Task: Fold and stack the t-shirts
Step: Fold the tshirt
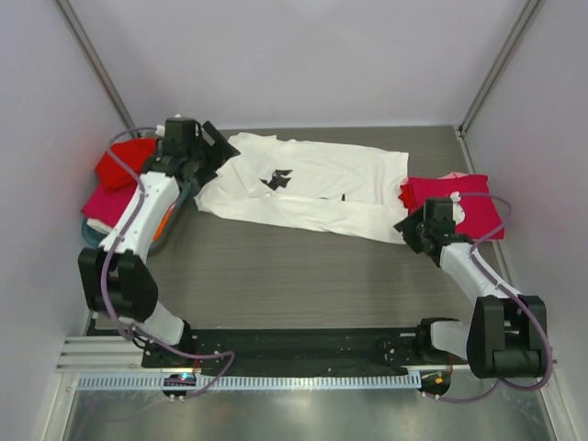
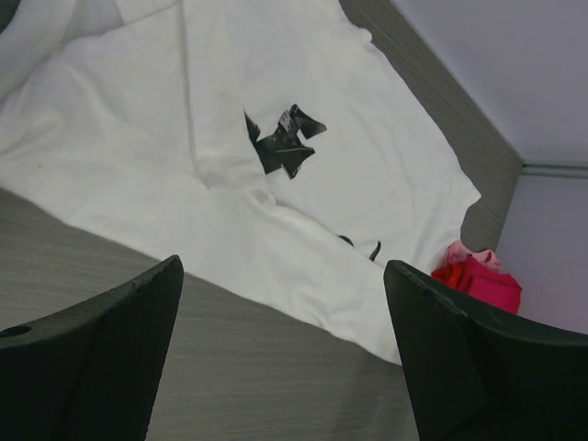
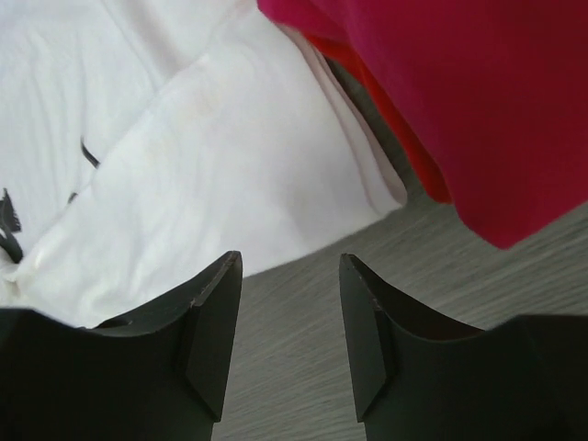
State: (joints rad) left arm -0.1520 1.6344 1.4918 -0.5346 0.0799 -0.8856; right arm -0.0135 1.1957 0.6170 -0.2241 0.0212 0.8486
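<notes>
Both grippers empty, white t-shirt (image 1: 312, 184) only part-folded: the next grab is the risk.
Left gripper (image 2: 282, 268) has its jaws spread wide with nothing between them, over the shirt's left end near the far-left corner of the table (image 1: 303, 276). Right gripper (image 3: 289, 262) is roughly half open, also holding nothing, just off the shirt's right hem by the right edge. Shirt lies crosswise toward the far edge, near long side turned over, creased, print up. Red and magenta stack (image 1: 459, 204) meets its right end; touching or overlapping, can't tell. Likely failures: right jaws catch the red cloth along with the white hem, a one-layer pinch peels the fold open, or uneven lift skews it. Loose tees (image 1: 118, 179) heaped at left edge.
</notes>
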